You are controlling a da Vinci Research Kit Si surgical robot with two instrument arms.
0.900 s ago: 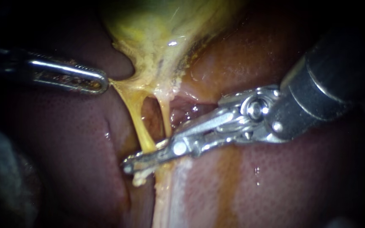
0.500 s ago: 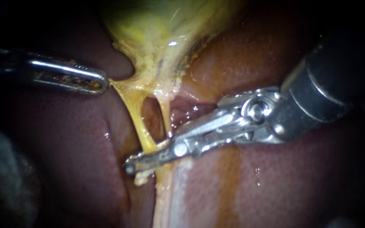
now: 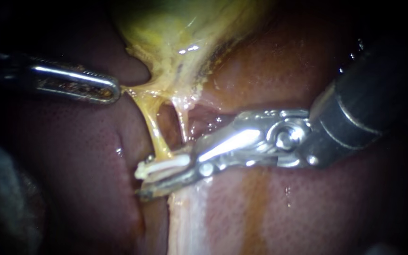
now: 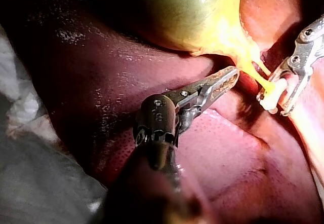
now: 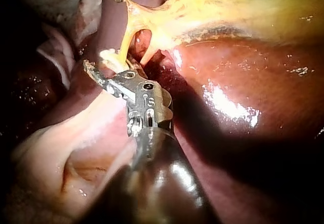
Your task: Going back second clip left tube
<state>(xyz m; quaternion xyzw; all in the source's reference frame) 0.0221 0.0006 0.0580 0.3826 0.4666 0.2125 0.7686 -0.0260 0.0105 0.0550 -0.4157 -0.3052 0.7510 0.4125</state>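
White plastic clip (image 3: 162,166) sits across the foot of the thin yellow left tube (image 3: 154,127), about 7 o'clock from centre in the endoscope view. My slender steel right instrument (image 3: 143,183), shaft running off toward 2 o'clock, has its jaws parted around the clip and hides the foot of the paler right tube (image 3: 181,123) just beside. At 10 o'clock my left instrument (image 3: 112,92) pinches the yellow fringe (image 3: 135,90) below the green-yellow gallbladder (image 3: 175,33). Dark red liver (image 3: 81,165) surrounds everything.
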